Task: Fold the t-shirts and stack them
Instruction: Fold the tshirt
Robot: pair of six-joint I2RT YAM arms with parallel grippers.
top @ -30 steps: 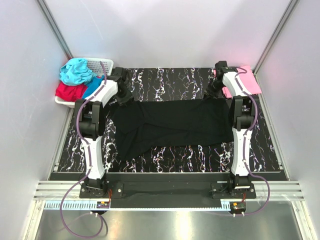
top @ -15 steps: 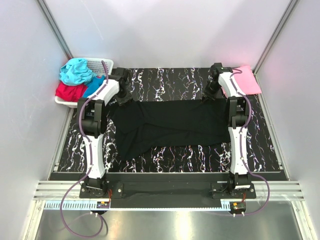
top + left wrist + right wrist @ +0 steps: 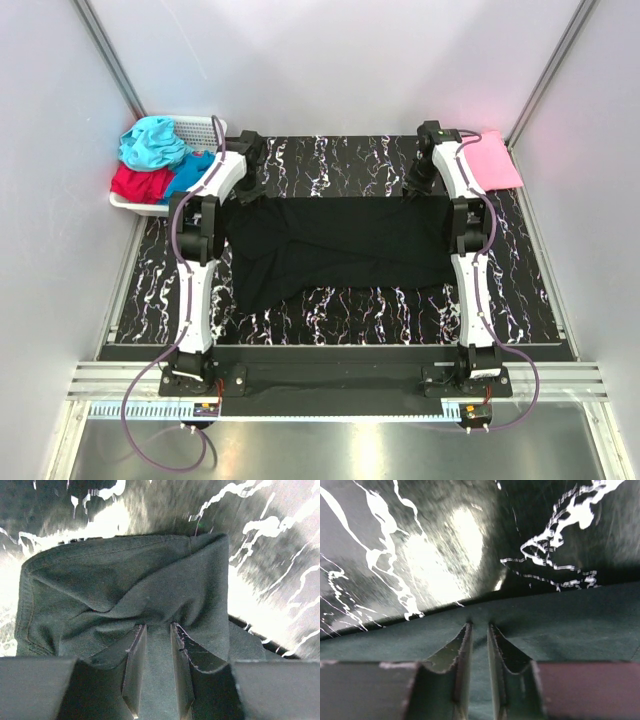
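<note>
Shows the black t-shirt (image 3: pixel 340 250) spread across the middle of the table (image 3: pixel 340 315), with a far edge drawn straighter and a touch narrower than a second ago. Pinches that edge near both far corners: left gripper (image 3: pixel 157 628) closed narrow on a bunched fold of cloth, right gripper (image 3: pixel 479 626) closed narrow on a flat hem. Puts both grips slightly further inward than before. Suggests a firm hold and a pull on that edge toward the far side, dragging the shirt along the table. Leaves the pink t-shirt (image 3: pixel 495 160) flat at the far right corner, and the teal t-shirt (image 3: pixel 152 142), red t-shirt (image 3: pixel 138 183) and blue t-shirt (image 3: pixel 190 172) heaped unfolded in the basket (image 3: pixel 203 127) at far left.
</note>
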